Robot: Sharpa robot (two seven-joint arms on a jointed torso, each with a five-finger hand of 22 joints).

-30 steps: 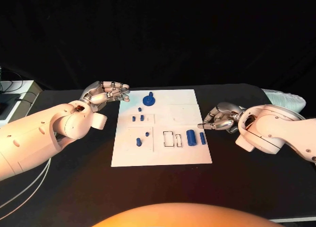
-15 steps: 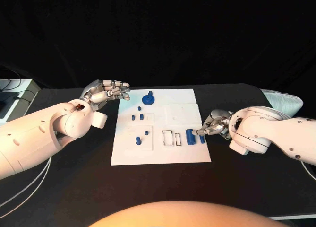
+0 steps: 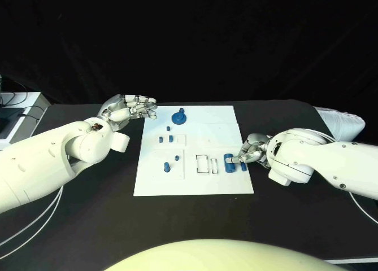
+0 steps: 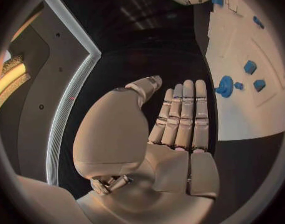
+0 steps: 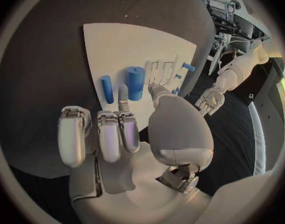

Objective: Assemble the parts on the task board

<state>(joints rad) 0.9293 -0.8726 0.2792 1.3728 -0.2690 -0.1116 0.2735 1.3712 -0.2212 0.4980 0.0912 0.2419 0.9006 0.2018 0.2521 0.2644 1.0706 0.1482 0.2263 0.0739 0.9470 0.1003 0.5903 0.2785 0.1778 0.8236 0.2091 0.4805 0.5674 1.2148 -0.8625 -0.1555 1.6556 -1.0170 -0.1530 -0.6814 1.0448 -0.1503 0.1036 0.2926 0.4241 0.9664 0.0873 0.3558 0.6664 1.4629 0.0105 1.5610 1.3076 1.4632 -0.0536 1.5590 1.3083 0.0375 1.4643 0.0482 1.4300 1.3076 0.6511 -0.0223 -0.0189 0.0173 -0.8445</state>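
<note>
The white task board [image 3: 194, 180] lies mid-table. A round blue part with a knob [image 3: 179, 118] stands at its far end, and small blue pieces [image 3: 166, 166] dot its left half. A thick blue cylinder [image 3: 229, 162] and a thin blue bar [image 5: 105, 88] lie by the right edge. My right hand [image 3: 252, 151] reaches over that edge. One finger [image 5: 122, 95] points down between bar and cylinder [image 5: 135, 82], and the thumb stands on the cylinder's other side; contact is unclear. My left hand [image 3: 130, 108] hovers off the board's far left corner, fingers straight, holding nothing [image 4: 180, 119].
Outlined slots [image 3: 207, 164] sit on the board just left of the cylinder. A white ribbed object [image 3: 342, 121] lies at the table's right edge, and some equipment [image 3: 8, 110] stands beyond the left edge. Bare black table surrounds the board.
My right hand has moved left from beside the board onto its right edge, bringing its fingertips down at the thick cylinder. The left hand has stayed where it was.
</note>
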